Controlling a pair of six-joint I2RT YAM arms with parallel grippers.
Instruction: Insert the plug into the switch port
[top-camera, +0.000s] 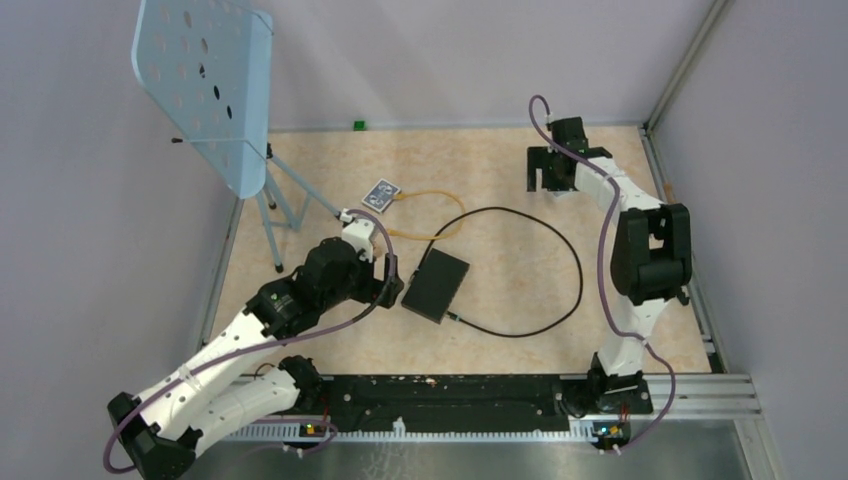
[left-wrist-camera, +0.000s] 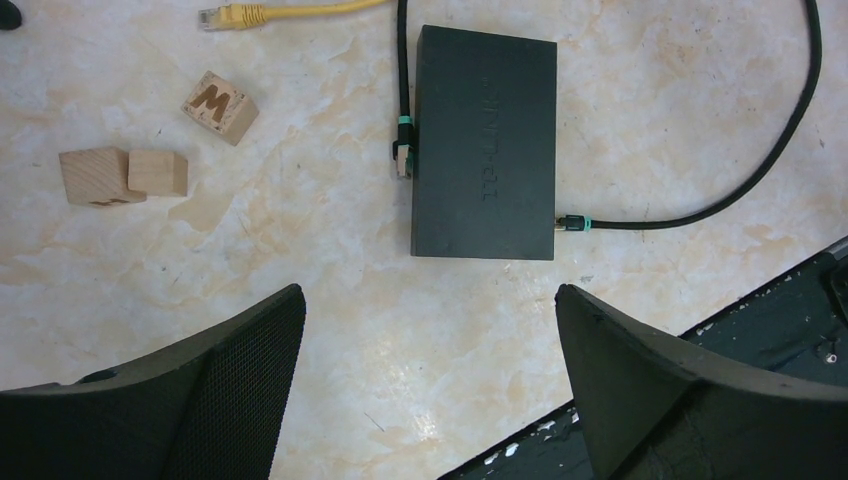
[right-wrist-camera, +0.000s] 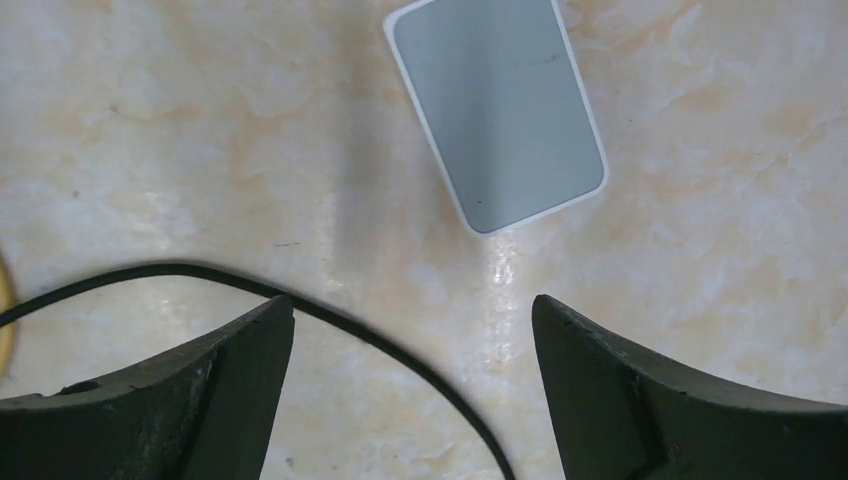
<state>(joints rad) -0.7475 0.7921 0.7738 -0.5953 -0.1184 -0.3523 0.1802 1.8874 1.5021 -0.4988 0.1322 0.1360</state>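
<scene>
- The left end effector (left-wrist-camera: 430, 300) hangs over the bench (left-wrist-camera: 330, 360) with its fingers spread wide and nothing between them.
- The right end effector (right-wrist-camera: 412, 300) is at the far right of the bench, also wide apart and holding nothing.
- The black box (left-wrist-camera: 483, 140) lies flat near the middle of the bench, just right of the left end effector.
- A green-banded plug (left-wrist-camera: 568, 223) sits against the box's long edge at its near right corner. It looks seated there, but the switch port itself cannot be seen from above.
- Its black cable (top-camera: 580, 270) loops out to the right and curves back toward the far side of the box.
- The cable's other plug (left-wrist-camera: 402, 158) lies loose on the bench, just beside the opposite long edge of the box.
- A yellow cable (left-wrist-camera: 300, 10) ends beyond the box.
- Three wooden blocks (left-wrist-camera: 158, 172) sit on the bench away from the box, one marked M (left-wrist-camera: 218, 107).
- A pale grey-blue card (right-wrist-camera: 497, 110) lies beneath the right end effector.
- A patterned playing card (top-camera: 381, 195) lies farther back.
</scene>
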